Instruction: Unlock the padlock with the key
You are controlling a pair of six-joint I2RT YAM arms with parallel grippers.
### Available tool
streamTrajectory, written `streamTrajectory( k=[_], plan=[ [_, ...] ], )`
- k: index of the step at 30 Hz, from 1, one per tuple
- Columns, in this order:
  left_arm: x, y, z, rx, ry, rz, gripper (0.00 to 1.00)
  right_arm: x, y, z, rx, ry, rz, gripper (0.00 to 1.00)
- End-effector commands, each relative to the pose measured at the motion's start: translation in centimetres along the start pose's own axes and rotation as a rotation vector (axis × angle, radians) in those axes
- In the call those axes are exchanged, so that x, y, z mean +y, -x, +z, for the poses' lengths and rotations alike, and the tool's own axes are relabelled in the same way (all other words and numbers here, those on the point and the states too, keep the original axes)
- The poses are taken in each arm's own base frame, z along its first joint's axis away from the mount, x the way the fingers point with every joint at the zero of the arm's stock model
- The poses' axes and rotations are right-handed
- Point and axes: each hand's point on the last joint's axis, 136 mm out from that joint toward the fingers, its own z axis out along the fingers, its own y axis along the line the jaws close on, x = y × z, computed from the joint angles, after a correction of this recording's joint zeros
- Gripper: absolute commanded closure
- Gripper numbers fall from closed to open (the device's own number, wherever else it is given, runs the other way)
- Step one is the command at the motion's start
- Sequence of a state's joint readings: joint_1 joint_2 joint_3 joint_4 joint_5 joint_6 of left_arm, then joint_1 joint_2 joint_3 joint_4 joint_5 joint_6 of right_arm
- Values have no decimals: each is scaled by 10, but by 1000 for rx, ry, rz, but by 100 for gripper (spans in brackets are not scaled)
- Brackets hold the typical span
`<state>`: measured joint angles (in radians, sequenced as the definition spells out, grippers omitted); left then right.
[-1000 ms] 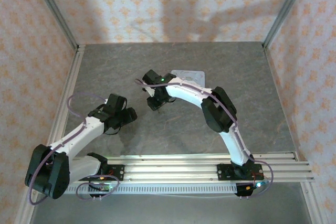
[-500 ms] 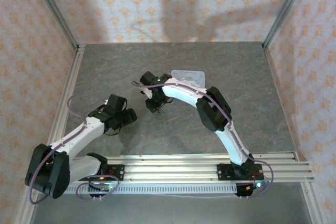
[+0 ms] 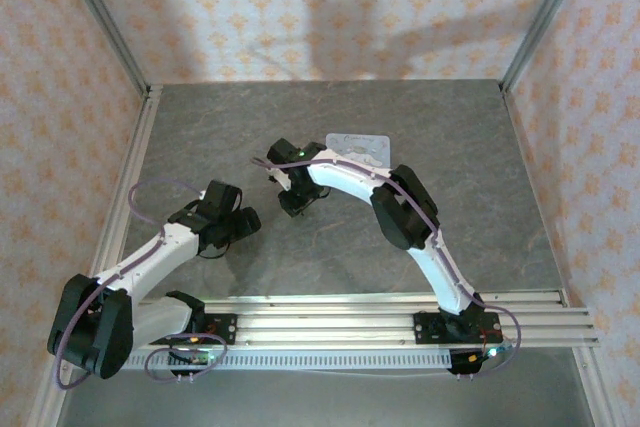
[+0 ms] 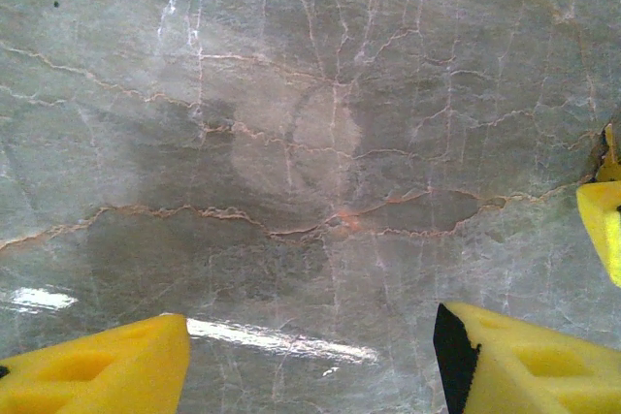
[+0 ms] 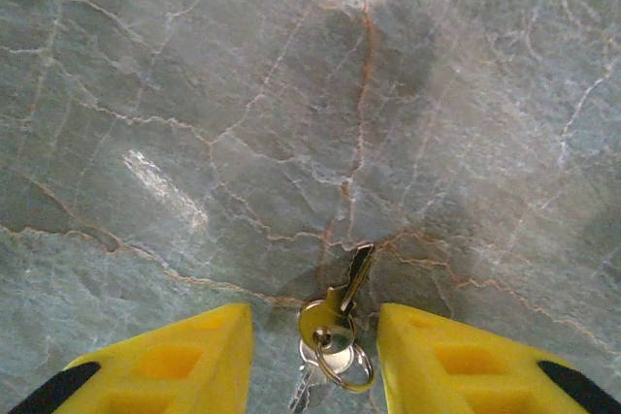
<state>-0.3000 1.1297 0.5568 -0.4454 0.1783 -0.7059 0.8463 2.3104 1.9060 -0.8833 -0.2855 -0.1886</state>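
Note:
In the right wrist view a small brass key (image 5: pixel 337 305) on a ring with a second key lies on the grey marbled table, blade pointing away. My right gripper (image 5: pixel 315 361) stands open astride it, with a gap between the key and each yellow finger. From above, the right gripper (image 3: pixel 293 201) points down at the table's middle. My left gripper (image 4: pixel 310 361) is open over bare table; in the top view the left gripper (image 3: pixel 243 223) sits a little left of the right one. The padlock is out of view.
A clear plastic blister pack (image 3: pixel 358 145) lies just behind the right arm's wrist. A yellow finger tip (image 4: pixel 604 220) of the other gripper shows at the right edge of the left wrist view. Patterned walls enclose the table (image 3: pixel 450 147) on three sides.
The right arm's wrist and elbow have shifted slightly left and toward the near edge. The left arm has stayed where it was.

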Motion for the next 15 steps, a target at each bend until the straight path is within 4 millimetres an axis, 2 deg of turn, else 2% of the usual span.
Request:
streamTrajectory(
  k=[1, 15],
  plan=[
    [9, -3, -1, -1, 23, 11, 32, -3, -8, 6, 49, -20, -20, 61],
    [6, -5, -5, -11, -13, 8, 32, -3, -23, 4, 86, -54, -38, 72]
  ],
)
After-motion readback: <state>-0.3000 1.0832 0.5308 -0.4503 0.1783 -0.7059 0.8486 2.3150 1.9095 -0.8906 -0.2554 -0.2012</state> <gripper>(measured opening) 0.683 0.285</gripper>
